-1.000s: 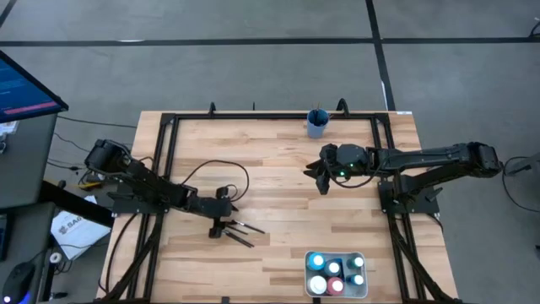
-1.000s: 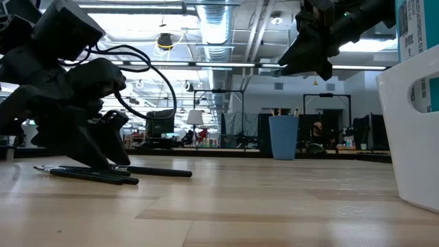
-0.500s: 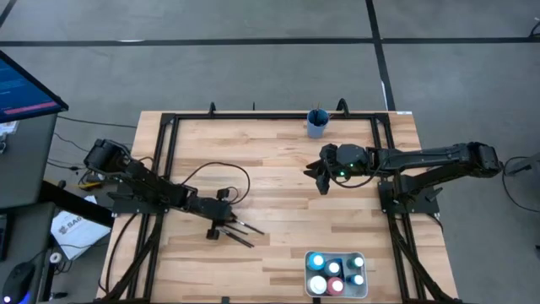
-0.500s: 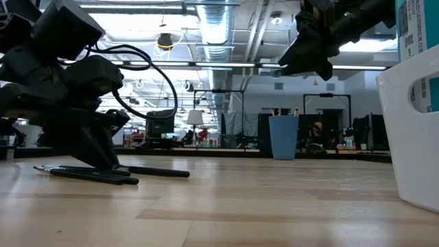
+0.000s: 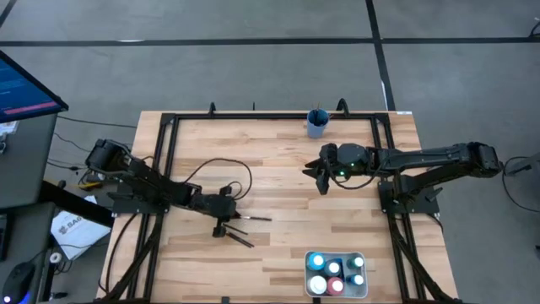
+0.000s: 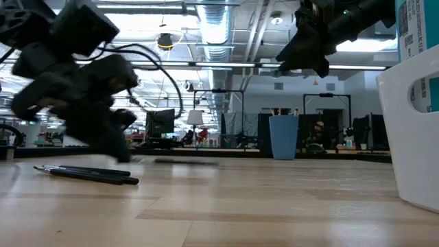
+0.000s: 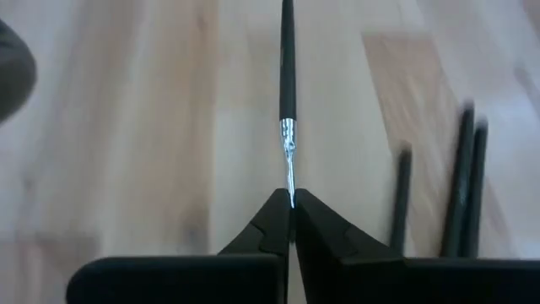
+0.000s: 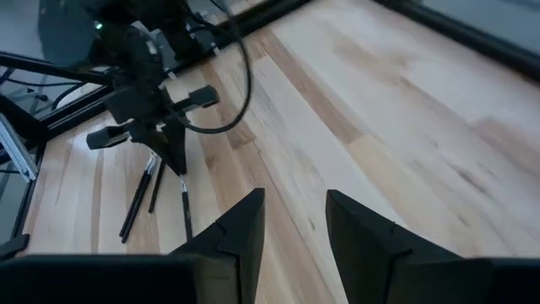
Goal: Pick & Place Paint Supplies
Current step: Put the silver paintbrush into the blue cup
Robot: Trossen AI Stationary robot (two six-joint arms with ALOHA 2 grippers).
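Wooden table (image 5: 278, 169) with a black frame along its edges. On it stand a blue cup (image 5: 317, 123) at the far edge and a white tray (image 5: 336, 274) of paint bottles (image 5: 317, 263) at the near edge; loose paintbrushes (image 5: 240, 238) lie left of centre.

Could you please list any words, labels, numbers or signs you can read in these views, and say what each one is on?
None can be read with confidence.
White sheet on the floor left of the table: dark print, too small to read.
Label on the bottle standing in the white tray: barcode and fine print, too blurred to read.
Monitor screen: no legible text.
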